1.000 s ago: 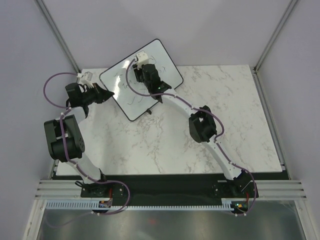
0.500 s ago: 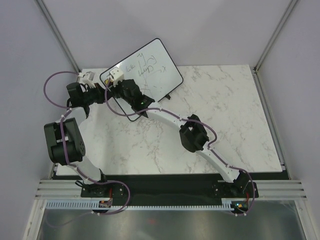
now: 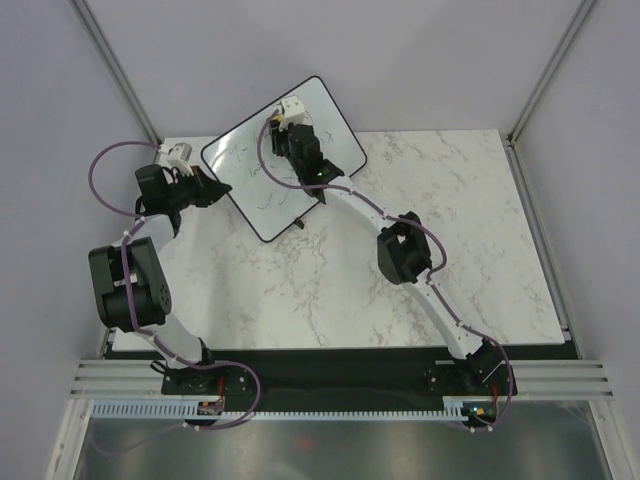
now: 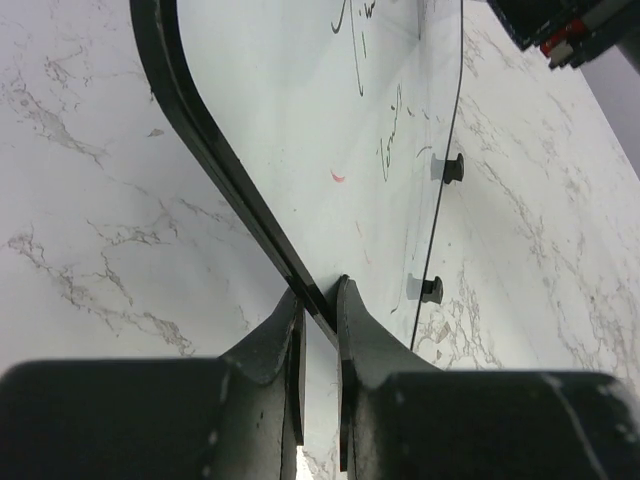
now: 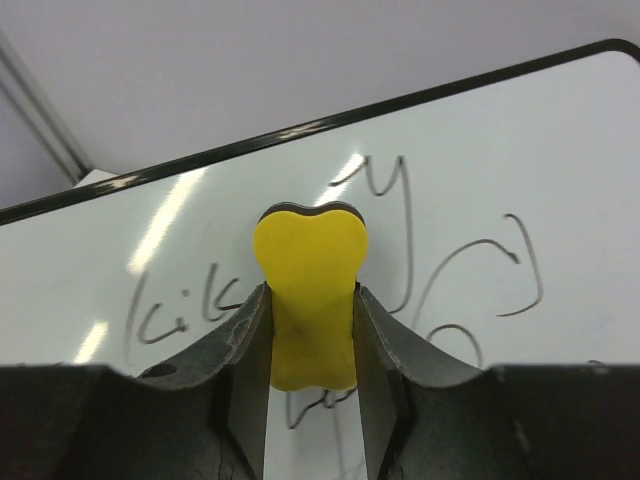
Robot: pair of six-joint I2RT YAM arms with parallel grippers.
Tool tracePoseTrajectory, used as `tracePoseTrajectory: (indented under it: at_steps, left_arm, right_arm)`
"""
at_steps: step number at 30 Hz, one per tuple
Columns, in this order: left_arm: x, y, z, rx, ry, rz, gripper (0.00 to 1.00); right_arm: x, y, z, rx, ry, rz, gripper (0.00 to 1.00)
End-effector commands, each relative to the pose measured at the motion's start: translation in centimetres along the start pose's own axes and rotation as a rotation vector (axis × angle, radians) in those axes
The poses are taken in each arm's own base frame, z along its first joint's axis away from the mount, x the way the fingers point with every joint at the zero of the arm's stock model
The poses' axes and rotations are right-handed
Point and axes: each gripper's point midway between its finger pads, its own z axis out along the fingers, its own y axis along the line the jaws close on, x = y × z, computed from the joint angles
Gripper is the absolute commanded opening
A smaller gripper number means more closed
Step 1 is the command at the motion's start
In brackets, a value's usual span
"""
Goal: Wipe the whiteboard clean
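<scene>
Noted marble-patterned table (image 3: 470, 220) underneath, with grey walls (image 3: 450, 60) around. Found left gripper (image 4: 318, 295) at the left, clenched on the thin black rim of the whiteboard (image 3: 250, 195) at its left edge. Found right gripper (image 5: 310, 300) over the board's upper middle, clamped on a yellow eraser (image 5: 310, 255); cannot tell whether touching the surface. Observed right arm and wrist covering part of the face from above. Recorded dark handwritten scribbles, a "y" among them, otherwise illegible, plus one small red mark (image 4: 338, 177). Confirmed board glossy white with rounded corners, propped at a tilt at the table's far left, two small black feet (image 4: 452, 167) at its edge.
</scene>
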Motion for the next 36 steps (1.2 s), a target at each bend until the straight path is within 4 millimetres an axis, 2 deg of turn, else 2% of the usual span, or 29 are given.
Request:
tracePoseTrajectory:
  at_steps: [1, 4, 5, 6, 9, 10, 11, 13, 15, 17, 20, 21, 23, 25, 26, 27, 28, 29, 30, 32, 33, 36]
  left_arm:
    - [-0.1, -0.4, 0.5, 0.004, -0.004, 0.197, 0.02]
    - [0.1, -0.6, 0.6, 0.009, 0.003, 0.206, 0.02]
    - [0.1, -0.4, 0.6, 0.001, 0.005, 0.233, 0.02]
    - [0.1, -0.4, 0.6, -0.002, 0.004, 0.254, 0.02]
    - [-0.2, -0.4, 0.6, -0.016, 0.001, 0.272, 0.02]
    - [-0.4, -0.4, 0.5, -0.019, -0.002, 0.280, 0.02]
    - [-0.4, -0.4, 0.5, -0.021, -0.001, 0.279, 0.02]
    - [-0.6, -0.5, 0.5, -0.020, -0.002, 0.284, 0.02]
    - [-0.5, -0.6, 0.6, -0.017, 0.002, 0.285, 0.02]
    - [-0.5, -0.8, 0.7, -0.013, 0.005, 0.285, 0.02]
    - [-0.5, -0.9, 0.8, -0.012, 0.005, 0.276, 0.02]
    - [-0.6, -0.9, 0.8, -0.012, 0.004, 0.277, 0.02]
    - [-0.7, -1.0, 0.7, -0.011, 0.003, 0.274, 0.02]
    - [-0.8, -1.0, 0.7, -0.011, 0.001, 0.279, 0.02]
    - [-0.8, -1.1, 0.7, -0.008, 0.001, 0.280, 0.02]
    - [-0.9, -1.1, 0.6, -0.010, 0.000, 0.280, 0.02]
    - [-1.0, -1.2, 0.6, -0.008, -0.003, 0.284, 0.02]
    - [-0.9, -1.2, 0.7, -0.007, 0.000, 0.283, 0.02]
    - [-0.9, -1.1, 0.7, -0.006, -0.001, 0.281, 0.02]
    - [-0.9, -1.2, 0.7, -0.002, 0.001, 0.280, 0.02]
    - [-0.8, -1.1, 0.7, -0.002, 0.002, 0.280, 0.02]
    - [-0.8, -1.2, 0.8, -0.001, 0.002, 0.282, 0.02]
  right_arm:
    - [1.0, 0.0, 0.2, -0.015, 0.030, 0.029, 0.00]
    - [1.1, 2.9, -0.2, -0.141, 0.047, 0.046, 0.00]
    - [1.4, 4.6, -0.7, -0.186, 0.060, 0.024, 0.00]
    - [1.6, 5.6, -1.1, -0.208, 0.068, 0.006, 0.00]
    - [3.3, 8.6, -2.5, -0.272, 0.127, -0.055, 0.00]
    - [3.5, 8.9, -2.8, -0.282, 0.141, -0.058, 0.00]
    - [5.0, 9.3, -3.4, -0.285, 0.189, -0.059, 0.00]
    - [5.4, 9.4, -3.9, -0.282, 0.213, -0.055, 0.00]
    - [6.8, 10.4, -4.7, -0.301, 0.253, -0.071, 0.00]
    - [7.8, 12.5, -5.9, -0.356, 0.284, -0.099, 0.00]
    - [9.5, 13.3, -7.0, -0.361, 0.314, -0.196, 0.00]
    - [9.2, 12.7, -6.9, -0.331, 0.313, -0.202, 0.00]
    - [9.7, 9.9, -6.4, -0.243, 0.334, -0.206, 0.00]
    - [8.7, 7.8, -6.1, -0.186, 0.335, -0.178, 0.00]
    - [9.6, 4.7, -5.8, -0.100, 0.361, -0.178, 0.00]
    - [8.8, 3.1, -5.7, -0.056, 0.356, -0.165, 0.00]
    - [8.9, 1.4, -5.6, -0.010, 0.363, -0.141, 0.00]
    - [9.8, -1.7, -5.3, 0.055, 0.387, -0.091, 0.00]
    - [9.7, -2.8, -5.2, 0.073, 0.390, -0.066, 0.00]
    - [10.4, -4.5, -5.2, 0.091, 0.411, -0.045, 0.00]
    - [10.7, -4.4, -5.2, 0.084, 0.418, -0.058, 0.00]
    - [11.2, -2.2, -5.4, 0.039, 0.419, -0.099, 0.00]
